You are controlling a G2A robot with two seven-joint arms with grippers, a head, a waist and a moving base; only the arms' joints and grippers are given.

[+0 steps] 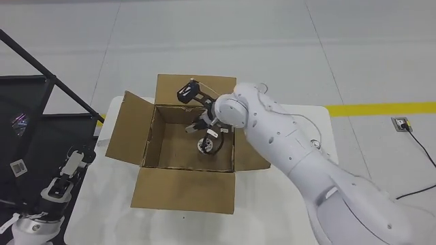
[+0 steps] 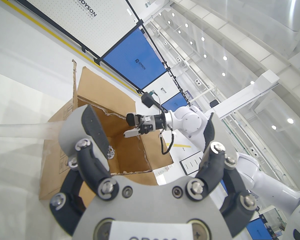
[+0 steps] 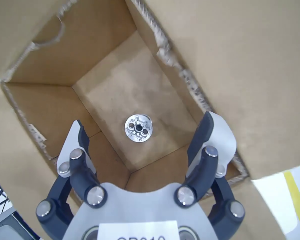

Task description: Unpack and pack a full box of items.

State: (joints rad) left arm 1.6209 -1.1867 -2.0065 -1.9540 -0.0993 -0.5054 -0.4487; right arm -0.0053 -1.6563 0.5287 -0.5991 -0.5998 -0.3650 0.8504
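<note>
An open cardboard box (image 1: pixel 155 139) stands on the white table (image 1: pixel 286 204), all flaps folded outward. On its floor lies one round silver metal part (image 3: pixel 138 129) with several holes, slightly right of the middle. My right gripper (image 1: pixel 198 125) hangs open over the box mouth, beyond and to the left of the part and well clear of it (image 3: pixel 143 119). My left gripper (image 1: pixel 72 162) is off the table's left edge, open and holding nothing (image 2: pixel 150 116). From there the box (image 2: pixel 130 151) and the right gripper (image 2: pixel 130 126) show farther off.
A black frame (image 1: pixel 27 109) with dark netting stands left of the table, close to my left arm. The box flaps (image 1: pixel 184 190) spread over the table front and sides. A bare strip of table lies right of the box.
</note>
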